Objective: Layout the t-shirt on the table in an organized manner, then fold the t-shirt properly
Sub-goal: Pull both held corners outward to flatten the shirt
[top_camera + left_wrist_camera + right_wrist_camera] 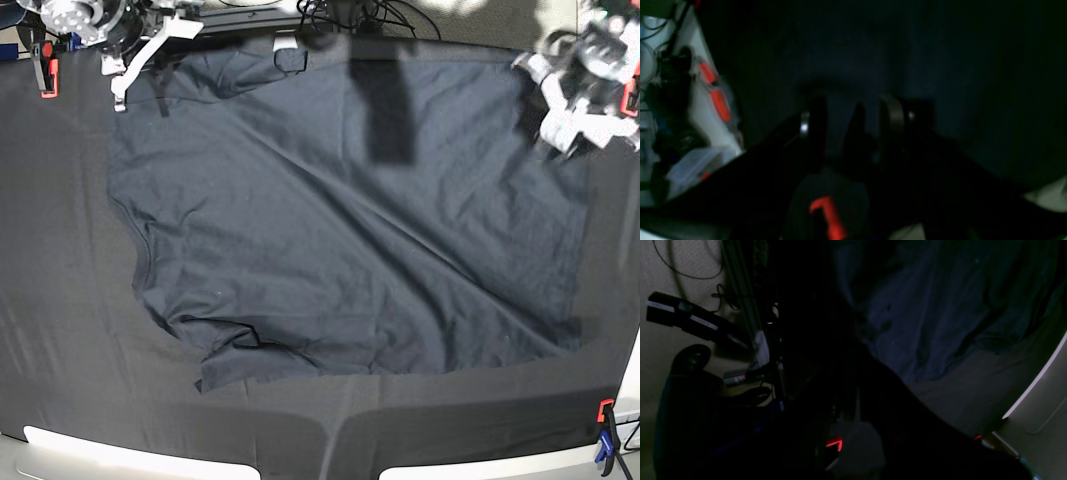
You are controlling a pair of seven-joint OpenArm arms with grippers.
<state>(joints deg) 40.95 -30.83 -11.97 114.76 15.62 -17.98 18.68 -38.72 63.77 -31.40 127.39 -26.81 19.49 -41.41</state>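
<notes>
right gripper (118,88): at the far left corner of the base view, raised over the edge of the shirt. its jaws are together, and the pictures are too dark to show cloth caught between them, so i judge it empty and parked out of the way.
red clamp (47,72): just left of that gripper, pinning the black cover to the table edge so it stays taut.
t-shirt (340,230): spread across the middle of the table (60,330), mostly opened out. this looks like the layout stage, judged well along but not tidy.
left side of the shirt: a curved edge runs down toward the near corner, where the fabric (235,350) is bunched and turned under. that corner would need pulling flat before a fold.
shirt body: long diagonal creases run from upper left to lower right, a sign the cloth lies skewed, not square to the table.
dark shadow (385,100): a band across the far middle of the shirt, not an object.
right side of the shirt: its edge reaches close under the left gripper.
left gripper (560,125): at the far right corner, blurred in the base view. its wrist view shows the fingers (892,123) standing apart over dark cloth with nothing between them, likely poised to take a hem.
near right clamp (605,412): holds the cover at that corner.
</notes>
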